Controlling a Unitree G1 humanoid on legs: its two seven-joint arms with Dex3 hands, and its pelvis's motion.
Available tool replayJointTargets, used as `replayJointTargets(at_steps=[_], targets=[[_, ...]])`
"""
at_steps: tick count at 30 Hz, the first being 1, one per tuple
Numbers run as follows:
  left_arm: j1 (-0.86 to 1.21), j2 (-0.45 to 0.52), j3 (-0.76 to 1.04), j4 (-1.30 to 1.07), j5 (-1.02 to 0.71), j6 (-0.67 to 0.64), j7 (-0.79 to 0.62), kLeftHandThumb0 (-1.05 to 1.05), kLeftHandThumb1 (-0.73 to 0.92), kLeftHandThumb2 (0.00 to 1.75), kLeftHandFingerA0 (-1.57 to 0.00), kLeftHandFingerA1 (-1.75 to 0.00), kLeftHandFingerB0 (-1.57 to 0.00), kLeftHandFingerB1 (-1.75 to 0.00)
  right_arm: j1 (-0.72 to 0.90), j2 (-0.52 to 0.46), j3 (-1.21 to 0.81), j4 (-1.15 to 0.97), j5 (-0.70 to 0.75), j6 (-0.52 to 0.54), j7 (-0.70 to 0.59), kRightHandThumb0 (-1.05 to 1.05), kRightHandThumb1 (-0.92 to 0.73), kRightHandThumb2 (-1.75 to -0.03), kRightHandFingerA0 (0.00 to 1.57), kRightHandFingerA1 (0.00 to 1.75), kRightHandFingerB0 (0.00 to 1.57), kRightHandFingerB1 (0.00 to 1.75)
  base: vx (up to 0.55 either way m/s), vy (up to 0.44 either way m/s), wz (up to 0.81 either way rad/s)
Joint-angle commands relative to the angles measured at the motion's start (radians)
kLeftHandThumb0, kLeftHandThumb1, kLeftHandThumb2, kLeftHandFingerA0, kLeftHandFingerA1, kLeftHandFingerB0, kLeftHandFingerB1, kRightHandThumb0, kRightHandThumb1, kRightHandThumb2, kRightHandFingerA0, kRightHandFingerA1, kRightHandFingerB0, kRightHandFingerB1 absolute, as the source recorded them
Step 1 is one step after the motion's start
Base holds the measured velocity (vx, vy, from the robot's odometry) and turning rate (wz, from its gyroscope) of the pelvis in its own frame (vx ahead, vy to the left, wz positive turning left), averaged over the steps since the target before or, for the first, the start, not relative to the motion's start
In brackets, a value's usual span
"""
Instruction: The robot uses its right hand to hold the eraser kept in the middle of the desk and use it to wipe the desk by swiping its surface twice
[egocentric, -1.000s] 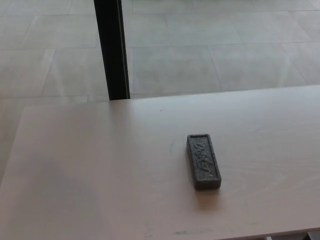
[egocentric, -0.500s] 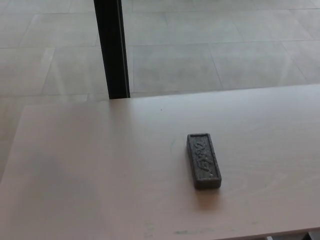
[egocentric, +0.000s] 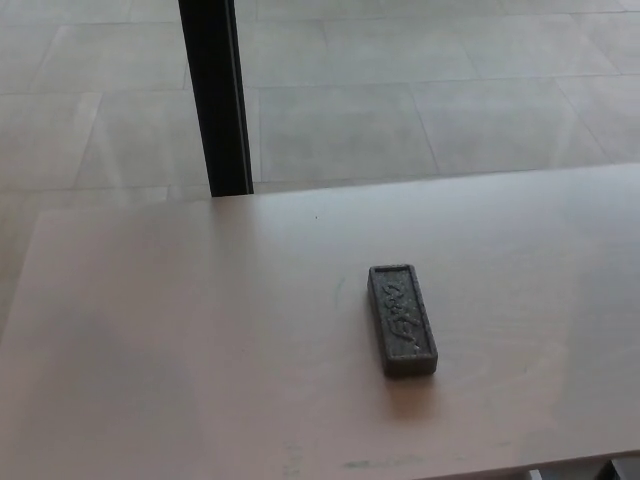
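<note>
Task status: not started, as judged from the head view.

- Floor (egocentric: 420, 90): pale tiles are seen beyond the desk's far edge. Nothing of the robot is seen there.
- Desk (egocentric: 180, 330): a light wood top fills the lower part of the view. No wipe trace can be made out on it. A few faint marks are seen along the near edge, in front of the eraser; too small to identify.
- Black post (egocentric: 215, 95): stands upright behind the desk's far edge, beyond and to the left of the eraser, well apart from it.
- Eraser (egocentric: 401, 319): a dark grey rectangular block lies flat on the desk, roughly mid-surface, long axis running near-to-far with a slight tilt. Raised lettering is seen on its top face, not readable. Nothing is touching it.
- Hands: neither left nor right is in view, so finger state cannot be told for either.

Done: nothing that can be confirmed. Left: the right hand must be brought in from the eraser's right side, the block must be grasped across its narrow width, then two swipes are to be made.

Risk, as a judgement: the block is low and flat, so it may be pushed rather than gripped.
</note>
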Motion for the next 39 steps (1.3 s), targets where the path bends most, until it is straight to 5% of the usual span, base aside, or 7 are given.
replayJointTargets(at_steps=[1,2,6,7,20,21,39], targets=[[0.006,0.004,0.013,-0.009,-0.039,0.032,0.018,-0.53,0.63,0.58,-0.55,-1.03,-0.65,-0.75,0.028,0.22,0.214,-0.181,-0.053,0.2,-0.015,-0.22,-0.46,-1.19,1.27,1.46,1.05,1.31,0.0,0.0,0.0],[0.015,0.002,0.01,-0.018,-0.038,0.034,0.011,-0.53,0.63,0.58,-0.54,-1.04,-0.65,-0.75,0.051,0.253,0.262,-0.181,-0.081,0.183,-0.006,-0.14,-0.41,-1.34,0.99,1.75,0.84,1.57,-0.03,-0.019,0.07],[0.011,0.001,0.014,-0.018,-0.046,0.031,0.013,-0.53,0.63,0.58,-0.5,-0.92,-0.64,-0.75,0.068,0.308,0.338,-0.171,-0.124,0.216,-0.027,-0.23,-0.45,-1.18,1.26,1.45,1.02,1.29,0.0,0.0,0.0],[0.007,0.006,0.015,-0.003,-0.049,0.026,0.008,-0.53,0.64,0.58,-0.51,-0.89,-0.64,-0.73,0.071,0.32,0.36,-0.156,-0.138,0.217,-0.029,-0.16,-0.45,-1.2,0.92,1.75,0.77,1.59,0.0,0.0,0.0],[-0.004,0.012,0.002,0.003,-0.05,0.037,0.017,-0.52,0.64,0.58,-0.52,-0.94,-0.61,-0.72,0.122,0.452,0.474,-0.026,-0.204,0.194,-0.025,-0.17,-0.5,-1.15,0.97,1.75,0.76,1.6,0.0,0.0,0.0],[-0.001,0.014,-0.001,-0.002,-0.048,0.043,0.017,-0.53,0.65,0.58,-0.49,-0.9,-0.59,-0.72,0.137,0.451,0.494,-0.026,-0.217,0.182,-0.013,-0.24,-0.49,-1.15,1.24,1.42,1.0,1.29,0.0,0.0,0.0],[-0.022,0.024,-0.014,0.006,-0.051,0.061,0.031,-0.55,0.64,0.58,-0.52,-0.95,-0.62,-0.74,0.288,0.511,0.621,0.008,-0.317,0.087,-0.007,-0.26,-0.58,-0.95,0.96,1.75,0.75,1.75,0.0,0.0,0.0]])
